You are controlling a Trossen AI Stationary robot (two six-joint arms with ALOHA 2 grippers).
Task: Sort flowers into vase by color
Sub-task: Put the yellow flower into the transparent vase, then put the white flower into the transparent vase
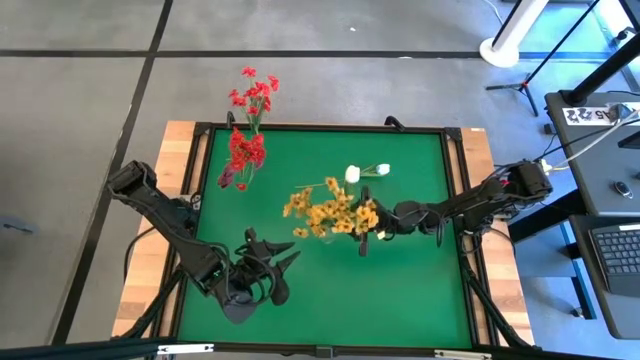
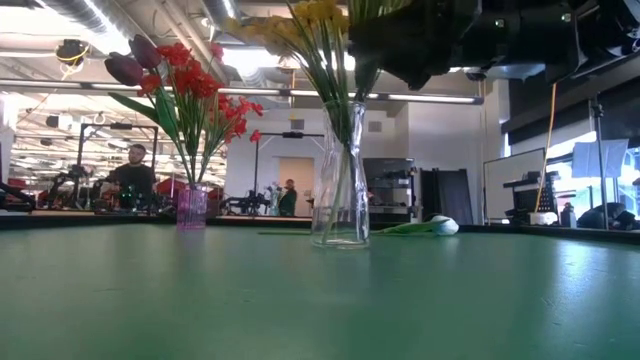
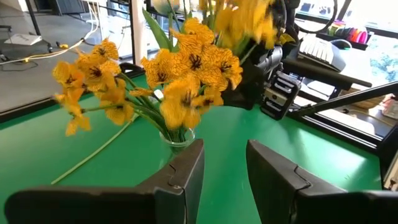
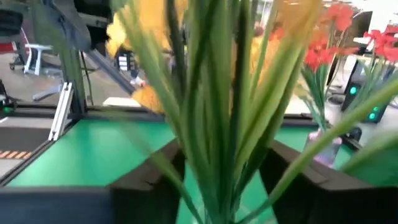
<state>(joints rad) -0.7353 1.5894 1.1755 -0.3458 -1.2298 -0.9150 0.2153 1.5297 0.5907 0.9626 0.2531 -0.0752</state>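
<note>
Right hand (image 1: 383, 222) parted around yellow flowers (image 1: 330, 212) stems — grip unclear; left hand (image 1: 285, 262) open, empty.

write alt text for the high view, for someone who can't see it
Overhead, the right gripper sits open around yellow flowers in a clear vase mid-mat. Red flowers stand in another vase at the far left, a white flower lies flat, and the left gripper waits nearby.

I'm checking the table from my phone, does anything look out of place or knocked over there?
One white flower lies flat on the green mat behind the clear vase of yellow flowers, not in any vase. Both vases stand upright; nothing looks spilled or broken.
</note>
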